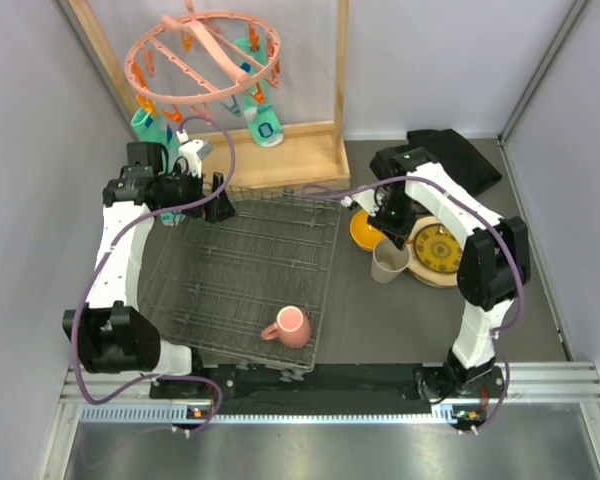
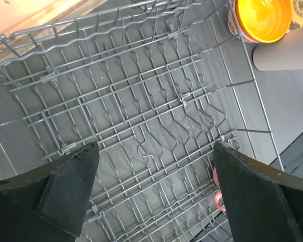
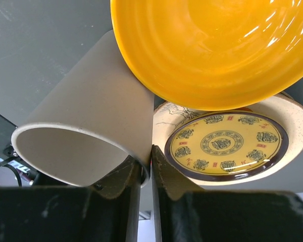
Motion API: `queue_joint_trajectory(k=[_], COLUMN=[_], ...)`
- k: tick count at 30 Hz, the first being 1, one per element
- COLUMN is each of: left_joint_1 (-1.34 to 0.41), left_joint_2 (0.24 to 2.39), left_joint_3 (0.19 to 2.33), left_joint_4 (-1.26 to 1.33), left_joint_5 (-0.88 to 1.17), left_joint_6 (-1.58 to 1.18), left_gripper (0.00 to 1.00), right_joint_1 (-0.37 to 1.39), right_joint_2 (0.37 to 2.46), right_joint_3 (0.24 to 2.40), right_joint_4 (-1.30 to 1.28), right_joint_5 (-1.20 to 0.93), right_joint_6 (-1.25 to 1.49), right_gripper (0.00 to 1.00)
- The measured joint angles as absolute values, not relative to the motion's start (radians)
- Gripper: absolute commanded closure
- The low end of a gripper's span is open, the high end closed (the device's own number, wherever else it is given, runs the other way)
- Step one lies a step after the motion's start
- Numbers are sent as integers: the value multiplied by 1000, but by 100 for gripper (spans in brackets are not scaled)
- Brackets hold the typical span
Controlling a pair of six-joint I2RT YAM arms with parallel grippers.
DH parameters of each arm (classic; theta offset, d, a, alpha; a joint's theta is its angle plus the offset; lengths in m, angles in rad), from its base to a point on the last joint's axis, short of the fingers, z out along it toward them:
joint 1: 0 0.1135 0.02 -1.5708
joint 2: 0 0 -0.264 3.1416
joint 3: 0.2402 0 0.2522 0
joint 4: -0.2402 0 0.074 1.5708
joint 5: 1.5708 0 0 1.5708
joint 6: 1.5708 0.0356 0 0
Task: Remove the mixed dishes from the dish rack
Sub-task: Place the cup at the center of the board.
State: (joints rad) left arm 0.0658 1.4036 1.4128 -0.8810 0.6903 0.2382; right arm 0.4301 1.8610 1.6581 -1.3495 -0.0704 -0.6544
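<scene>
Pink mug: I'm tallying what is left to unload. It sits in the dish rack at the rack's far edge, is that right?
Not quite. The pink mug does sit in the dish rack, but at the rack's near edge, toward its right corner, not the far edge. The top external view shows this.

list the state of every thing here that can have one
dish rack, holds only the pink mug
pink mug, in the rack's near right corner
beige cup, upright, rim gripped
orange bowl, upright, empty
yellow plate, stacked on the cream plate
left gripper, open, empty, above the rack
right gripper, shut on the beige cup
</scene>
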Motion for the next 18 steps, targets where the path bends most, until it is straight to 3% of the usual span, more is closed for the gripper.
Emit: queue_joint_trajectory(k=[14, 18], left_joint_1=[66, 66], left_joint_2=[1404, 1404], left_joint_3=[1413, 1413], left_joint_4=[-900, -900], left_joint_5=[692, 695], left_joint_6=[248, 254], left_gripper=[2, 2], right_joint_1=[456, 456], right_joint_2=[1863, 1864], right_joint_3=[1673, 1673], right_joint_4=[-1350, -1350], right_joint_5=[-53, -53], right_joint_6=[-654, -654], right_gripper=[83, 71])
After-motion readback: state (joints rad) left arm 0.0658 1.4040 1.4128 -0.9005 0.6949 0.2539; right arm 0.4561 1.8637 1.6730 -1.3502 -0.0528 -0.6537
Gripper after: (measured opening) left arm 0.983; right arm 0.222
